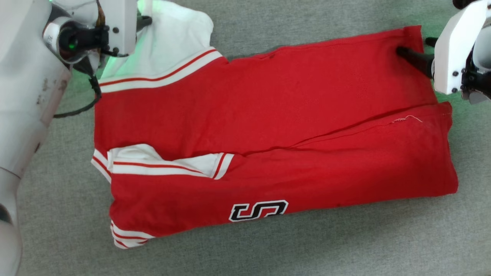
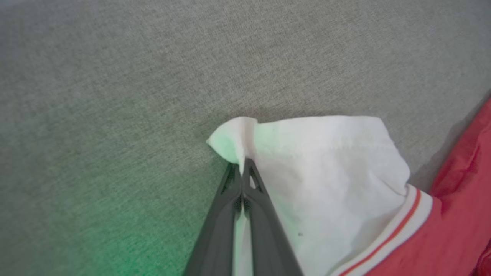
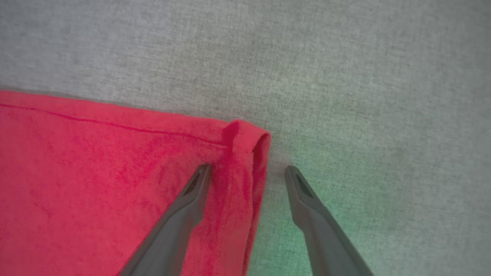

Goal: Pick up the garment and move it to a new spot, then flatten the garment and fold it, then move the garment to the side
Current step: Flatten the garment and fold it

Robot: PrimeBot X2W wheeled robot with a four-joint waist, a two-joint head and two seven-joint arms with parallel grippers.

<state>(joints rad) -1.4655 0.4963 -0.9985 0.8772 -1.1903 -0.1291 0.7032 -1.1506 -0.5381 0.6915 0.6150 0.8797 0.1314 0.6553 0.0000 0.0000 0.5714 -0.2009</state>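
The garment (image 1: 268, 126), red with white sleeves and a black-and-white logo (image 1: 257, 210), lies partly folded across the grey cloth surface. Its near long side is folded over the body. At the upper left my left gripper (image 2: 242, 165) is shut on the edge of the far white sleeve (image 2: 326, 168), pinching a small fold. At the upper right my right gripper (image 3: 248, 172) is open and straddles the garment's far hem corner (image 3: 245, 138); one finger (image 1: 412, 55) rests on the red cloth, the other on the bare surface.
Grey woven fabric (image 1: 345, 245) covers the whole work surface around the garment. My pale left forearm (image 1: 27, 96) runs down the left edge of the head view, with a black cable looping beside it.
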